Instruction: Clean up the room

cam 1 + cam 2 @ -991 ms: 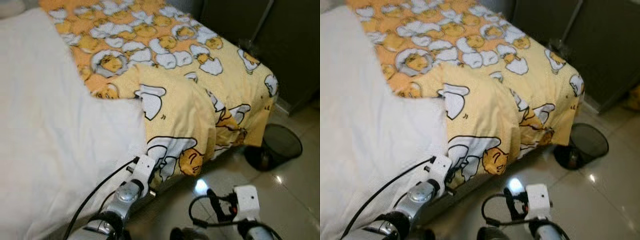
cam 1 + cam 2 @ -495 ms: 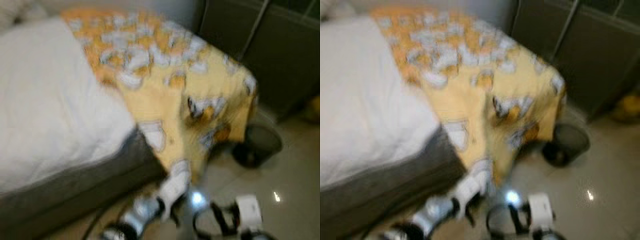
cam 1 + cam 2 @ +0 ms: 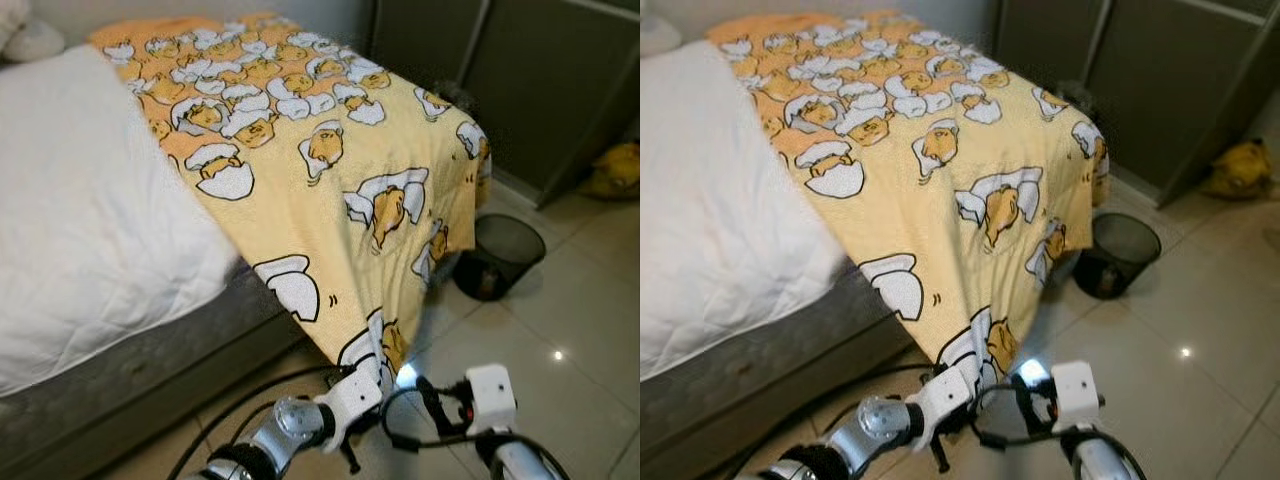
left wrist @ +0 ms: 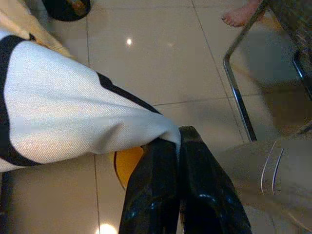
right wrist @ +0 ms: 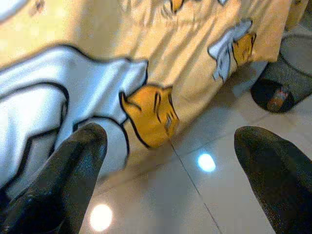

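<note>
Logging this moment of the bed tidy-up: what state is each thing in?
Yellow blanket: spread over the bed, one corner pulled off the edge.
Left end effector: shut on the blanket corner.
Right end effector: open, holding nothing, beside the blanket.
White quilt: lying flat on the mattress.
Black wastebasket: upright on the floor.

I see a soft cotton-like yellow blanket (image 3: 330, 170), matt, printed with white and orange cartoon eggs. Beside it lies a white quilted cover (image 3: 90, 220), stitched in a diamond pattern, matt and slightly puffy. Under it, the grey mattress side (image 3: 150, 370) looks like coarse woven cloth. The floor (image 3: 560, 310) is pale glossy tile, mirroring lamp glints. A black wastebasket (image 3: 498, 255) seems to be fine wire mesh, though I cannot be sure. My left gripper (image 4: 181, 146) has smooth shiny black fingers pinching the blanket's hem; my right gripper (image 5: 170, 141) has duller, rubbery-looking black fingers (image 5: 78, 165).
</note>
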Controlling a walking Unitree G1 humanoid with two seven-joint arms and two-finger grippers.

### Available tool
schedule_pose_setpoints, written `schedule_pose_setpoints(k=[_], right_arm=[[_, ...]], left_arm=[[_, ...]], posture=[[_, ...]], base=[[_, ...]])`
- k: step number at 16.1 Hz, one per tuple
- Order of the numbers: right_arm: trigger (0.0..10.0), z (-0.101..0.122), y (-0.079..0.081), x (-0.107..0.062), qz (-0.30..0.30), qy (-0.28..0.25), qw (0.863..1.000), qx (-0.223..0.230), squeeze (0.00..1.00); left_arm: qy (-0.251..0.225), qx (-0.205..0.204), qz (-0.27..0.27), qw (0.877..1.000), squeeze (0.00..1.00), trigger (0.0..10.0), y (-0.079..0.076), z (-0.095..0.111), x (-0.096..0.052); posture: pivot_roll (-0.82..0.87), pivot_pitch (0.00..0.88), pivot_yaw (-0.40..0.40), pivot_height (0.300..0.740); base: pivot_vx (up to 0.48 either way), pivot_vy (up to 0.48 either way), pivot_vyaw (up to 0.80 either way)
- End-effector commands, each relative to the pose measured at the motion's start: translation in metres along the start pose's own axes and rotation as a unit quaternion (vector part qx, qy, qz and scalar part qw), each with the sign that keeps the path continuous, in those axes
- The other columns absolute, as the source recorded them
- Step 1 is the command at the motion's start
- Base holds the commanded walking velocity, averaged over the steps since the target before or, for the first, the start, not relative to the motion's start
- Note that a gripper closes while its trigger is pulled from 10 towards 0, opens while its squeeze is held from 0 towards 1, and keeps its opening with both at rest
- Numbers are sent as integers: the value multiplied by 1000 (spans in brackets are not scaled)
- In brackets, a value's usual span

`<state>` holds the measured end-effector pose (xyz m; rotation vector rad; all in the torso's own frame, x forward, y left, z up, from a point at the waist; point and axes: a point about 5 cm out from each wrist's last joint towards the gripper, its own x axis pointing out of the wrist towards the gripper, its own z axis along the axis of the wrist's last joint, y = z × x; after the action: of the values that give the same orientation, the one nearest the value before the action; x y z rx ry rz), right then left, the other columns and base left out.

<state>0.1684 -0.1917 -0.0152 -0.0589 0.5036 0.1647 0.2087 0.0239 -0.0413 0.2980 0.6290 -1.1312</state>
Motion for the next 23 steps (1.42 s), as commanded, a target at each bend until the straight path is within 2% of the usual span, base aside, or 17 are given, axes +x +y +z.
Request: schedule_pose_setpoints(k=[1,2,3,5,7,8,10,12,13,14,15,16,19,20,21,22,23], right_arm=[[10000,0,0,1,2,-3,1000,-3,51],[10000,0,0,2,2,-3,1000,-3,47],[10000,2,-1,4,0,-6,1000,-4,47],[10000,10,-5,11,-25,-19,999,6,12],[10000,21,-11,22,-66,-30,997,12,0],[10000,34,-15,31,-87,-45,995,35,0],[10000,51,-17,40,-93,-75,992,50,0],[10000,80,-20,53,-95,-124,986,50,0],[10000,90,-21,57,-96,-136,985,45,0],[10000,109,-19,68,-91,-159,982,51,0],[10000,122,-16,76,-84,-172,980,54,0],[10000,128,-15,78,-82,-178,979,55,0],[10000,142,-17,76,-71,-210,974,55,0],[10000,139,-19,75,-71,-208,974,54,0],[10000,136,-21,74,-75,-206,974,57,0],[10000,133,-22,74,-73,-201,975,53,0],[10000,131,-21,75,-67,-198,977,50,1000]], left_arm=[[-11,-25,-8,1000,0,10000,-17,-1,7],[-20,-30,16,999,0,10000,-13,3,7],[-38,-44,42,997,1000,10000,-5,7,5],[-56,-46,105,992,1000,10000,19,10,-6],[-84,-37,180,979,1000,10000,53,6,-34],[-129,-38,262,956,1000,10000,85,9,-66],[-182,-63,336,922,1000,10000,108,22,-91],[-288,-109,430,849,1000,10000,132,54,-124],[-300,-92,461,830,4,10000,138,64,-133],[-325,-103,498,798,0,10000,144,78,-143],[-306,-125,532,779,0,10000,149,76,-145],[-295,-128,545,774,0,10000,150,72,-146],[-233,-129,574,774,157,10000,145,46,-151],[-218,-121,580,776,427,10000,144,43,-153],[-211,-128,587,771,1000,10000,143,40,-153],[-203,-137,590,769,1000,10000,144,40,-151],[-195,-143,592,769,1000,10000,145,42,-148]], posture=[[-94,0,-30,740],[-89,0,-32,740],[-84,0,-33,740],[-63,0,-31,740],[-27,0,-20,740],[0,0,-19,740],[48,0,-23,740],[84,0,-33,740],[93,0,-36,740],[100,0,-37,740],[102,0,-32,740],[102,0,-32,740],[88,0,-27,740],[91,0,-30,740],[93,0,-30,740],[95,0,-32,740],[100,0,-34,740]], base=[[0,0,0],[0,0,0],[0,0,0],[0,0,0],[0,0,0],[0,0,0],[0,0,0],[0,-137,247],[0,-480,494],[0,-480,481],[0,-480,456],[0,-480,456],[0,-480,454],[0,-480,456],[0,-480,450],[0,-480,456],[0,-480,456]])
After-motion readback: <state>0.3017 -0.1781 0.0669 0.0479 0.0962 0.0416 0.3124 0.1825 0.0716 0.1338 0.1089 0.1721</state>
